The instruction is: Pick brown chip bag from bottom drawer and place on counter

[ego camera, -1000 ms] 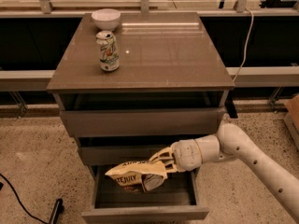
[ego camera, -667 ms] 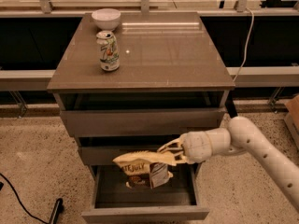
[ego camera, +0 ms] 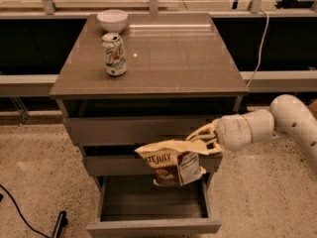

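Speckled terrazzo floor [ego camera: 34, 182] surrounds a grey three-drawer cabinet [ego camera: 74, 133] capped by a glossy grey-brown worktop [ego camera: 173, 58]. On the worktop's far left corner sits a white bowl [ego camera: 112, 20]; just nearer stands a white-and-green drink can [ego camera: 114, 54], upright. The bottom drawer [ego camera: 153, 226] is pulled out towards the viewer, its shallow grey interior exposed.

The brown chip bag [ego camera: 171, 162] hangs in the air above the open bottom drawer and in front of the middle drawer [ego camera: 114, 165], clear of both the drawer floor and the worktop. Its cream top edge, printed "ATE JULY" where legible, runs roughly level; the dark brown body droops below it, with a white nutrition panel on the right side. The surface is crinkled.

A white arm [ego camera: 277, 123] enters from the right. Its claw [ego camera: 198, 142] is clenched on the right end of the bag's cream top edge, at the height of the middle drawer.
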You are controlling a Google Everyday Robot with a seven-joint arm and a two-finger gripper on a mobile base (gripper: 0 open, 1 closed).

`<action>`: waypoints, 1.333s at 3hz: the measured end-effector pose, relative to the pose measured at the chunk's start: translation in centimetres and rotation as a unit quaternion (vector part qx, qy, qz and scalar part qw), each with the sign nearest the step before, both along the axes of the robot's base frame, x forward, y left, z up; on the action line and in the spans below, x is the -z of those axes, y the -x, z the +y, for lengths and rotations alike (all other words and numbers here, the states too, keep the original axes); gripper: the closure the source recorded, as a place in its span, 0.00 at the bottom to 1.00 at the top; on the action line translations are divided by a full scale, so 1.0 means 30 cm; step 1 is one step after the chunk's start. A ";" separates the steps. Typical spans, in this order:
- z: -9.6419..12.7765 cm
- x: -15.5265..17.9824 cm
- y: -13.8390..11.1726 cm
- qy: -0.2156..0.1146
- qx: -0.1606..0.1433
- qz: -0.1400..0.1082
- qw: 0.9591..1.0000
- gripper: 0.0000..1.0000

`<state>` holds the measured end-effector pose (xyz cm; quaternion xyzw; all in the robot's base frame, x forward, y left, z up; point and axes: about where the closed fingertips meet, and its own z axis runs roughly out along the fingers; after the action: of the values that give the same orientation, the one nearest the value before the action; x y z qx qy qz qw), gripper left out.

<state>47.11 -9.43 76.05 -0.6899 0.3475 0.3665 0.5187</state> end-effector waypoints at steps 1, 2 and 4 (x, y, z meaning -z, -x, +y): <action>-0.034 -0.145 -0.041 0.023 -0.010 -0.009 1.000 1.00; -0.073 -0.306 -0.120 0.058 -0.009 -0.026 0.998 1.00; -0.162 -0.574 -0.293 0.065 0.028 -0.051 0.996 1.00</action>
<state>55.91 -14.30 93.26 -0.7298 0.3634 0.2926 0.4997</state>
